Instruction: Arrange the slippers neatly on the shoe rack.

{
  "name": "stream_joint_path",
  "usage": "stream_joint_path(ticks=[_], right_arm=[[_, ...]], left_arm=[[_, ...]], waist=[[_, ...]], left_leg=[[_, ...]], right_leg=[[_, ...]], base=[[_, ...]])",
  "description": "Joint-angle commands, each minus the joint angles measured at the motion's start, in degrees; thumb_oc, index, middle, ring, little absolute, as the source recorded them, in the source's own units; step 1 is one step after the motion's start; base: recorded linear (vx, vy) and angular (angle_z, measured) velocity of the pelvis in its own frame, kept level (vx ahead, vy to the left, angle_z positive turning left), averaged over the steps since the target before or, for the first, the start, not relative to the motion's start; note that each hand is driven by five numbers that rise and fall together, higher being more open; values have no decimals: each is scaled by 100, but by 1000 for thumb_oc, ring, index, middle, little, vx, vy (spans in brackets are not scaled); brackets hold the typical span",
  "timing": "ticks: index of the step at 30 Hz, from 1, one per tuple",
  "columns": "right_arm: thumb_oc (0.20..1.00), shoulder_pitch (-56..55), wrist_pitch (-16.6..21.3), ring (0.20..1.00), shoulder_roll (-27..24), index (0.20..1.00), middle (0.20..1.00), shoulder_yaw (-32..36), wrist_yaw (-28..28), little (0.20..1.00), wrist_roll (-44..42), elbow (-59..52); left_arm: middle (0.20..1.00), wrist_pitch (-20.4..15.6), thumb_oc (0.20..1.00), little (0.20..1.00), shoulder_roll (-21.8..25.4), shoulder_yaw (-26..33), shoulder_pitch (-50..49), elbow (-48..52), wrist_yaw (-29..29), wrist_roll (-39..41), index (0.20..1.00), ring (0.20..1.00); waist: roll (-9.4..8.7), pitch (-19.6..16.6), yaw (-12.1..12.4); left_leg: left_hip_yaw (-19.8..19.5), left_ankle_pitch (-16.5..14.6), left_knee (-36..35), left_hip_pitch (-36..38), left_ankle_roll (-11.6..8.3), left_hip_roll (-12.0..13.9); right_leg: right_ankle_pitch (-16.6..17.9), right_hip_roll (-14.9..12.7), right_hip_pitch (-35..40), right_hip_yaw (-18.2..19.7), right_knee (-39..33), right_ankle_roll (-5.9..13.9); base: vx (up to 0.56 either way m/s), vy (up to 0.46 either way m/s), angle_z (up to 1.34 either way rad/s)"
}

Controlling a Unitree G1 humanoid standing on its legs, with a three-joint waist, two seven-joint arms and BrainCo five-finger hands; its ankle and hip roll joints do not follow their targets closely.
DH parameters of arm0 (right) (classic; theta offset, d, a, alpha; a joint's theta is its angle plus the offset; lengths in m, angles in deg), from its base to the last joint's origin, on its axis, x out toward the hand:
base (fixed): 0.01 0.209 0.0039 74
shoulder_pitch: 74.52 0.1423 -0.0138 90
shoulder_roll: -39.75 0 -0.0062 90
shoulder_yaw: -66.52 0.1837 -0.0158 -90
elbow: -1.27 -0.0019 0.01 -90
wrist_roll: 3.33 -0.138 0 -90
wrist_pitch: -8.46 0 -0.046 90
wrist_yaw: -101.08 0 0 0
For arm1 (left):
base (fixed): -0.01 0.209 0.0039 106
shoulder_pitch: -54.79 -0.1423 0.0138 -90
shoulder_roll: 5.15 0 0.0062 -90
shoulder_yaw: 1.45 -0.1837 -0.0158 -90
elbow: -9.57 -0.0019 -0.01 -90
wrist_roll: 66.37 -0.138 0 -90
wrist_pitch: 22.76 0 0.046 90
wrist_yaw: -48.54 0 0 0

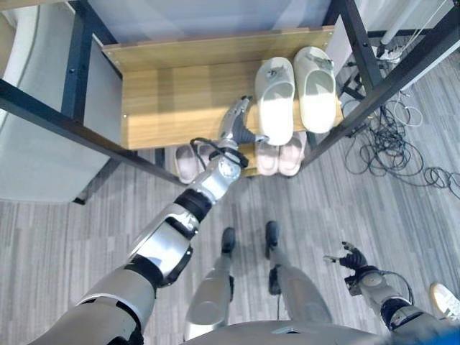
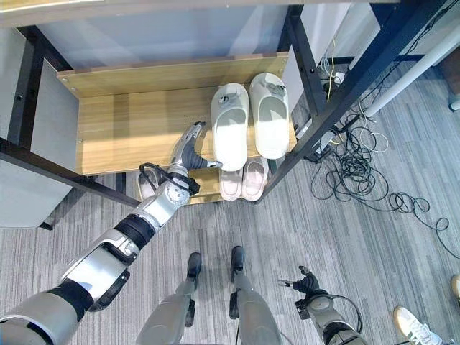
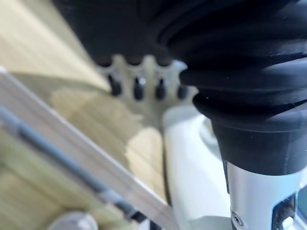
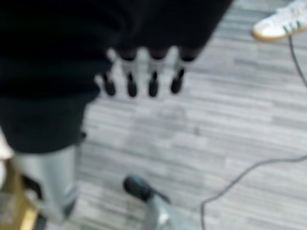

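Two pale slippers stand side by side, toes to the back, at the right end of the wooden top shelf (image 1: 172, 100): the left slipper (image 1: 276, 100) and the right slipper (image 1: 316, 88). My left hand (image 1: 233, 122) lies on the shelf just left of the left slipper. Its fingers are straight and open, and its thumb reaches toward that slipper's heel side. In the left wrist view the same slipper (image 3: 192, 167) shows close beside the fingers (image 3: 136, 86). My right hand (image 1: 352, 259) hangs low over the floor with relaxed fingers, holding nothing.
Two pairs of pinkish slippers (image 1: 280, 157) (image 1: 188, 162) sit on the lower shelf. Black metal posts (image 1: 363, 50) frame the rack. Loose cables (image 1: 392, 144) lie on the floor to the right. A person's white shoe (image 1: 447, 298) is at the far right.
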Motion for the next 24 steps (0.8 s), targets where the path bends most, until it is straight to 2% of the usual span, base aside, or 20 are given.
stream_joint_path(ticks=[1, 12, 24], right_arm=[[1000, 111, 6, 1000, -175, 1000, 1000, -101, -141, 1000, -107, 1], [1000, 140, 19, 1000, -242, 1000, 1000, -160, -179, 1000, -96, -5], [1000, 327, -9, 1000, -437, 1000, 1000, -184, -268, 1000, -3, 38]], left_arm=[[1000, -284, 1000, 1000, -381, -109, 456, -311, -61, 156, 1000, 1000], [1000, -301, 1000, 1000, -667, -240, 755, -512, -9, 192, 1000, 1000], [1000, -171, 1000, 1000, -646, -380, 1065, -659, 97, -231, 1000, 1000]], waist=[[185, 152, -37], [140, 134, -97], [101, 216, -125]], left_leg=[[-228, -326, 217, -466, -7, 308], [-215, -316, 169, -477, -6, 317], [-218, -304, 227, -601, -21, 330]], right_leg=[[-841, -295, -170, 159, 553, 272], [-842, -273, -223, 172, 566, 272], [-837, -279, -365, 193, 632, 272]], base=[[0, 0, 0], [0, 0, 0], [0, 0, 0]])
